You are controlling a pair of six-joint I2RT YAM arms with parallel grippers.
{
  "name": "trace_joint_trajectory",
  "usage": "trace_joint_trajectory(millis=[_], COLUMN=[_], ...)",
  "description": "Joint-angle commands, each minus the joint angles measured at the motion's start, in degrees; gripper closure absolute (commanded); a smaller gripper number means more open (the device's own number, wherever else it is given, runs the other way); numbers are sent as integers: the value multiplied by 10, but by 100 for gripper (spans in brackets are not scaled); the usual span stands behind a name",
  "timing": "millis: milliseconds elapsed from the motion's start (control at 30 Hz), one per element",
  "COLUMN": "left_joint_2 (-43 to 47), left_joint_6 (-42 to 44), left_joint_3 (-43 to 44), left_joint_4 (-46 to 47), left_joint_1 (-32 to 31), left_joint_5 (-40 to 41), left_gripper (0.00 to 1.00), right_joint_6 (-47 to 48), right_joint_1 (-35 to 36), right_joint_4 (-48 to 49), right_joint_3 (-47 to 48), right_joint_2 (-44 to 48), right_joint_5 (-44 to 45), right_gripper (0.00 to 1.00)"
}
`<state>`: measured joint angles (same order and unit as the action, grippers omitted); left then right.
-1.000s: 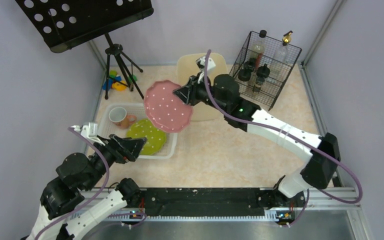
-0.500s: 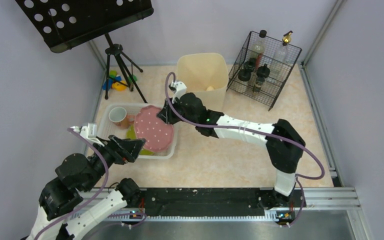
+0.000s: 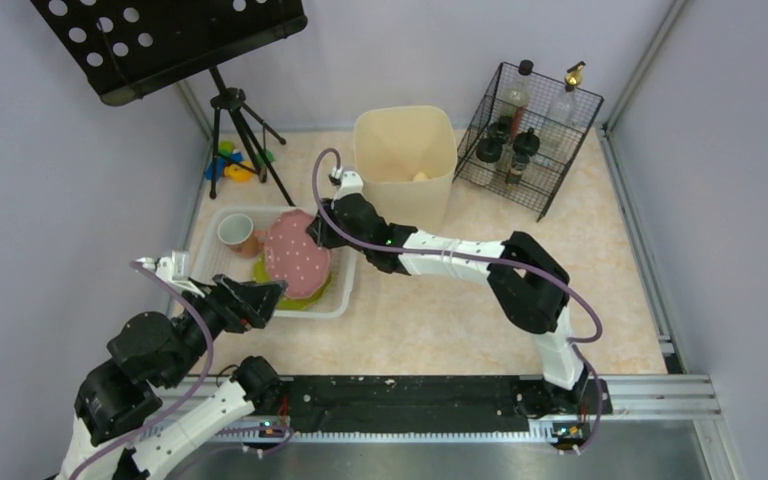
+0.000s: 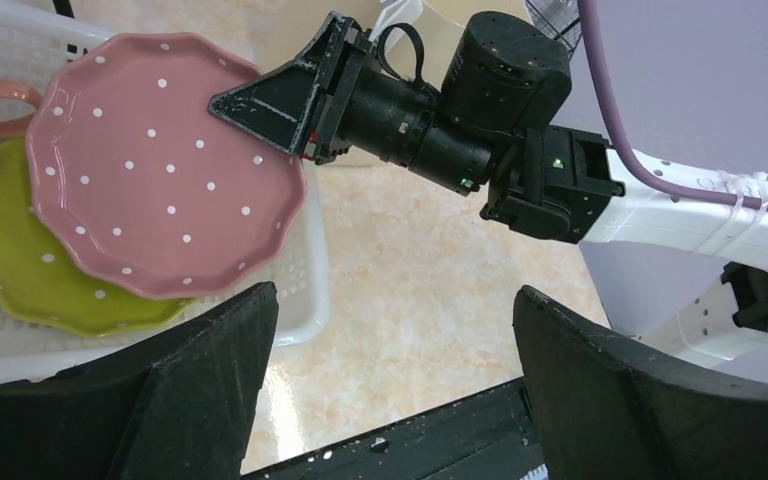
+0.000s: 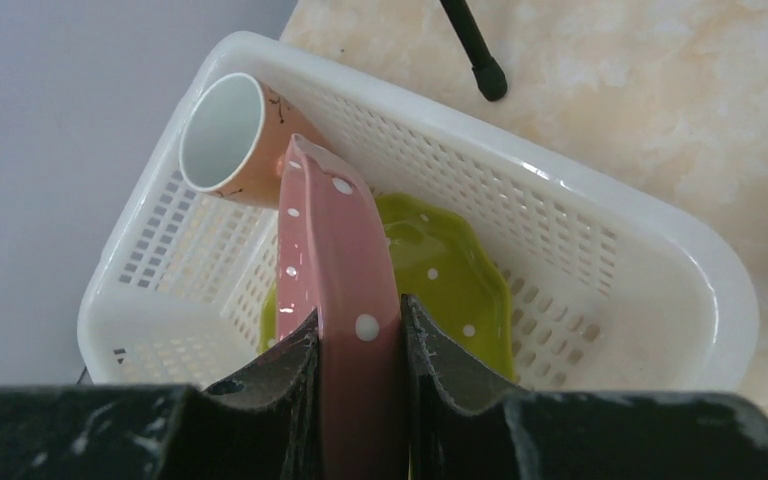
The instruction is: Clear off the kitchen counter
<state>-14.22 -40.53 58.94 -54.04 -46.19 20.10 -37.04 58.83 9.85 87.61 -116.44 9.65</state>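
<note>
Kitchen counter (image 3: pixel 440 310): a glossy beige-pink marbled surface that fills the floor of the enclosure, from the black rail (image 3: pixel 410 400) at the near edge to the back wall.

Items on the counter:
- White perforated basket (image 3: pixel 305 312), left side. It contains an orange mug (image 3: pixel 235 233) with a white interior at its far-left corner and a green dotted plate (image 3: pixel 312 292) lying on the basket floor.
- Beige bin (image 3: pixel 405 140), at the back, centre.
- Wire rack (image 3: pixel 530 135) holding bottles, far right corner.
- Tripod stand (image 3: pixel 230 110) with a black perforated tray, far left corner. Small coloured objects (image 3: pixel 230 160) lie at its feet; they are too small to identify.

Right arm: extended across the counter to the left, over the basket. The right gripper (image 3: pixel 317 230) pinches the rim of a pink dotted plate (image 3: pixel 298 252), one finger on each face. The right wrist view shows the plate edge-on between the two pads (image 5: pixel 295 365). The plate is tilted and sits inside the basket outline, overlapping the green plate, with the mug just beside its far edge. Contact between the two plates cannot be confirmed.

Left arm: raised at the near left. The left gripper (image 3: pixel 265 295) hangs near the basket's near edge. Its fingers (image 4: pixel 210 370) are spread wide with nothing between them.
</note>
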Motion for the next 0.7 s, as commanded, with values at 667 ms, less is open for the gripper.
trace_joint_trajectory(millis=[667], left_joint_2=[9], left_joint_6=[3], left_joint_3=[-2], left_joint_4=[9], left_joint_1=[0], left_joint_5=[10], left_gripper=[9], right_joint_6=[-153], right_joint_1=[35], right_joint_4=[55], right_joint_3=[11], right_joint_2=[-39], right_joint_5=[42], right_gripper=[100])
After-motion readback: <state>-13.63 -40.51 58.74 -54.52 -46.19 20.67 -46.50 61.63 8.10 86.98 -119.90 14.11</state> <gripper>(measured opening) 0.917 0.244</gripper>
